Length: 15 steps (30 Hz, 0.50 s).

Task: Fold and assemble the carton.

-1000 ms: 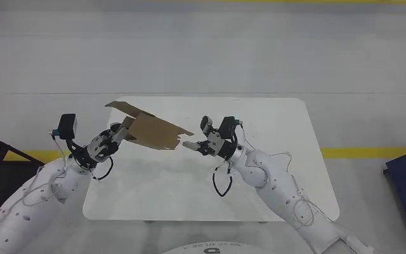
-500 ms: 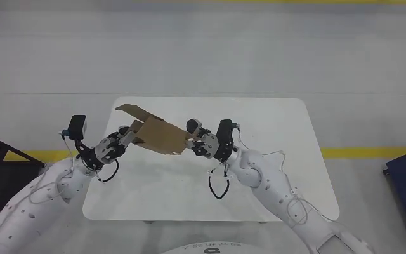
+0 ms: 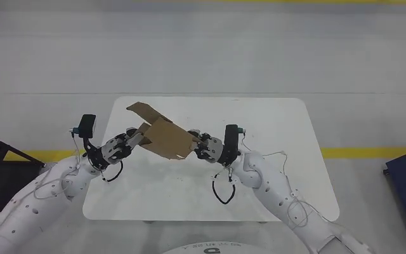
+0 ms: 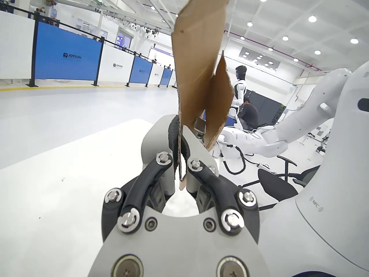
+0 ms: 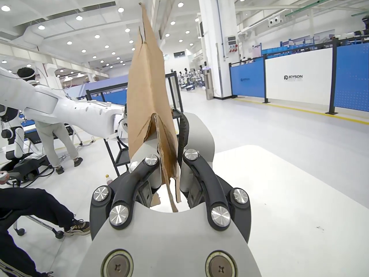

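Note:
A flat brown carton [image 3: 166,136] hangs above the back left part of the white table [image 3: 273,165], held between both arms. My left gripper [image 3: 136,136] is shut on its left edge; in the left wrist view the carton [image 4: 199,67] stands up from between the fingers [image 4: 174,134]. My right gripper [image 3: 197,147] is closing on its right edge; in the right wrist view the carton [image 5: 147,93] rises edge-on out of the closing fingers [image 5: 184,134]. One flap [image 3: 146,112] sticks up and back toward the far left.
The table's right half [image 3: 279,127] and front strip are bare. A yellow floor line [image 3: 361,152] runs past both sides of the table. A dark object [image 3: 13,162] sits by the table's left, another [image 3: 396,171] at the far right.
The right gripper has started closing on the carton's right edge. The left arm has shifted the carton slightly to the right and toward the table's middle.

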Motion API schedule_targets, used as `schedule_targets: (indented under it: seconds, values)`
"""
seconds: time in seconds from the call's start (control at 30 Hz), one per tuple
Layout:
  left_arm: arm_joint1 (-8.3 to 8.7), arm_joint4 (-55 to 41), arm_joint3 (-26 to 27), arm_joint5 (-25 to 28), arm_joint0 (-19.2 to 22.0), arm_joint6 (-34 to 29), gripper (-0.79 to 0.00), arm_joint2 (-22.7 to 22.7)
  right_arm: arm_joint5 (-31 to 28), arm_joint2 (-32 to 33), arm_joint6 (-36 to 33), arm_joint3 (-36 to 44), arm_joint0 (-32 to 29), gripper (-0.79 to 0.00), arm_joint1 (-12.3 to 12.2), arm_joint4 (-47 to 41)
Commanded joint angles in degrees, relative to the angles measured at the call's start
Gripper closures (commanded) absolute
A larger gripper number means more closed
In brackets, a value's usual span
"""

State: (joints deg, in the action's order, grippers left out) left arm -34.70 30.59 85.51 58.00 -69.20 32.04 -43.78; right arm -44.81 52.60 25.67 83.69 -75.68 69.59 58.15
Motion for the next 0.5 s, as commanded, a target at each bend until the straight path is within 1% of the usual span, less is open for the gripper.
schedule_targets:
  seconds: [0.0, 0.1, 0.13, 0.17, 0.2, 0.33, 0.47]
  values:
    - [0.02, -0.1, -0.3, 0.0, 0.4, 0.1, 0.0, 0.6, -0.6, 0.1, 0.1, -0.1, 0.0, 0.0, 0.0, 0.2]
    - [0.05, -0.2, -0.7, 0.0, 1.0, 0.3, 0.0, 1.5, -1.3, 0.2, 0.1, -0.2, -0.1, 0.0, 0.0, 0.4]
    - [0.08, -0.2, -0.9, 0.0, 1.1, 0.2, -0.108, 1.7, -1.5, 0.3, 0.0, -0.2, -0.1, 0.0, 0.0, 0.4]
    - [0.11, -0.1, -1.3, 0.0, 1.4, 0.1, -0.391, 1.9, -1.7, 0.3, -0.1, -0.2, -0.1, 0.0, 0.0, 0.3]
    - [0.15, 0.0, -1.6, 0.0, 1.5, -0.1, -0.785, 2.0, -1.9, 0.4, -0.3, -0.2, -0.1, 0.0, 0.0, 0.4]
    - [0.54, 1.0, -3.8, 0.0, 1.7, 0.1, -0.785, 1.5, -2.0, 0.7, -2.0, -0.5, -0.2, 0.0, 0.0, -0.1]
    - [1.76, 3.7, -7.4, 0.0, 0.0, 4.8, -0.785, -2.1, -1.1, 1.2, -4.0, -0.3, -0.3, 0.0, 0.0, -0.9]
